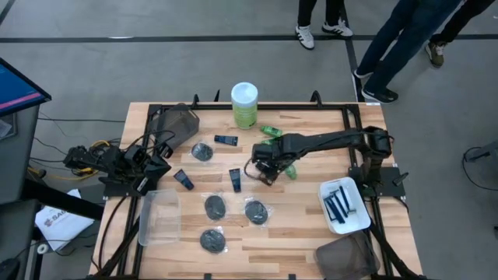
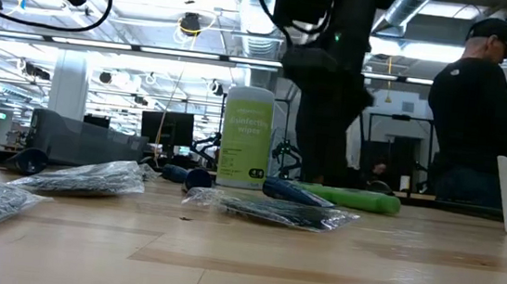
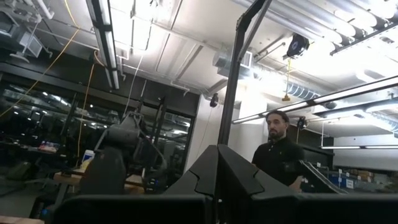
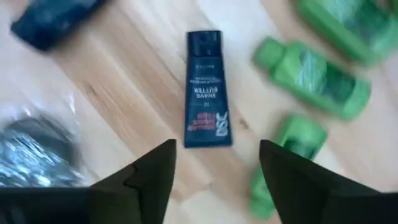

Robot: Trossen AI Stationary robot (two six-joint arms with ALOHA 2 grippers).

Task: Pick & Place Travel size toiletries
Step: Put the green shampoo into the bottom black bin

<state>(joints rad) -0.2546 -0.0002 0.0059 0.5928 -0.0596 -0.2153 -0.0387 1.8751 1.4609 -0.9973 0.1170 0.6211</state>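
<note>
My right gripper [image 1: 261, 168] hovers open above the middle of the table. In the right wrist view its fingers [image 4: 214, 174] stand apart, with a dark navy tube [image 4: 208, 90] lying flat on the wood beyond them and green bottles [image 4: 314, 78] beside it. The high view shows navy tubes [image 1: 226, 140] [image 1: 235, 180] [image 1: 184, 180], black discs in wrappers [image 1: 203, 151] [image 1: 215, 206] [image 1: 256, 211], and green bottles [image 1: 271, 131] [image 1: 290, 170]. Blue razors lie in the white tray [image 1: 356, 222]. My left gripper [image 1: 156, 165] waits shut at the table's left edge.
A tall green canister with a white lid [image 1: 244, 105] stands at the far edge. A clear tray [image 1: 159, 216] lies near left. Grey bins sit at far left [image 1: 180, 123] and near right [image 1: 346, 257]. People stand beyond the far edge [image 1: 389, 47].
</note>
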